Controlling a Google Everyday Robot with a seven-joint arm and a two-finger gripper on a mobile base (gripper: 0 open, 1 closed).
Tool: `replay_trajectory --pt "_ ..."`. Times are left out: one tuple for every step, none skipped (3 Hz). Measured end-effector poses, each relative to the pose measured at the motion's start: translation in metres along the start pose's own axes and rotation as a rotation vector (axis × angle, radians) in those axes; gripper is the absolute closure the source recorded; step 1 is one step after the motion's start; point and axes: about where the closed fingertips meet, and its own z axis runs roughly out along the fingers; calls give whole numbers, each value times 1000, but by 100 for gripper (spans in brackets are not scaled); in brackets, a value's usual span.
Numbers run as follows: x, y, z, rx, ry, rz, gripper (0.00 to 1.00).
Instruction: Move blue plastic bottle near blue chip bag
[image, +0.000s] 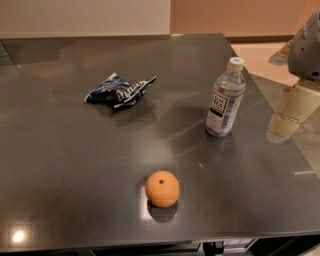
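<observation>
The blue plastic bottle (225, 98) stands upright on the dark table (65, 165), right of centre, with a white cap and a "TEA" label. The blue chip bag (119, 91) lies crumpled and flat at the left of centre, well apart from the bottle. My gripper (283, 126) hangs at the right edge of the view, just beyond the table's right edge, to the right of the bottle and not touching it. It holds nothing that I can see.
An orange fruit (162, 188) sits near the table's front edge, in front of and between the bag and the bottle. The table's right edge (280, 150) runs close by the gripper. A pale wall stands behind the table.
</observation>
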Motion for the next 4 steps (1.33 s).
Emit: replay_trajectory --pt "-7 -17 15 -21 -43 29 0" --pt "-15 -32 29 -39 -78 47 0" --pt "-21 -43 45 -53 -111 66 0" --pt "-26 -55 57 -49 -143 85 0"
